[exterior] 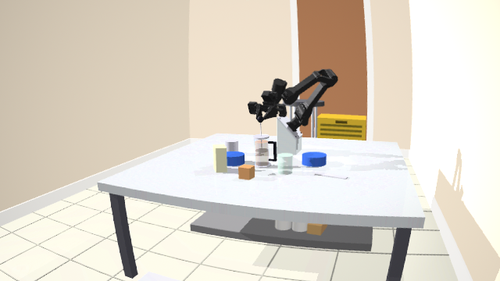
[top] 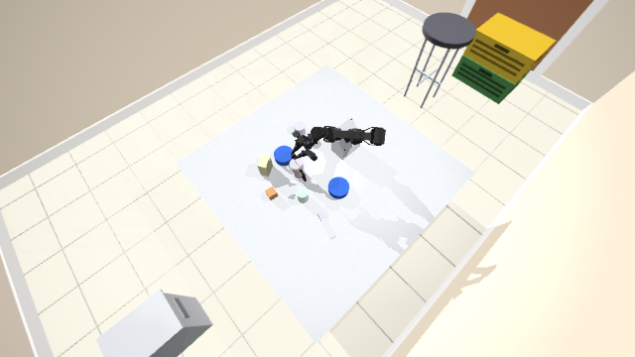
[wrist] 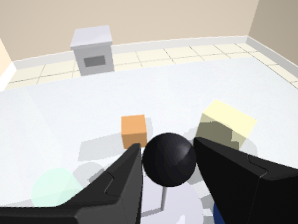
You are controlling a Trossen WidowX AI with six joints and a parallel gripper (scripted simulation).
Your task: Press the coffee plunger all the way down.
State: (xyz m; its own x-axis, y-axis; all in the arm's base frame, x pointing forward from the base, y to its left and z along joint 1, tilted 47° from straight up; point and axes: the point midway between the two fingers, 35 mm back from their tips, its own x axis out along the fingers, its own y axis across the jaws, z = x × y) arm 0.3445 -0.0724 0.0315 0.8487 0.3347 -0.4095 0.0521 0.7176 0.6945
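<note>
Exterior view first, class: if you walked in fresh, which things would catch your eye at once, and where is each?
The black arm's gripper stands out above the middle of the white table, shut on the plunger knob with the thin rod running down into the glass coffee press. Two bright blue discs flank the press, and an orange cube sits in front.

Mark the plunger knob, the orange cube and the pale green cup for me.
plunger knob (wrist: 169,159): wrist view, centre of the black ball between the gripper fingers.
orange cube (exterior: 246,172): exterior view, its front face.
pale green cup (exterior: 285,163): exterior view, middle of its side wall.
</note>
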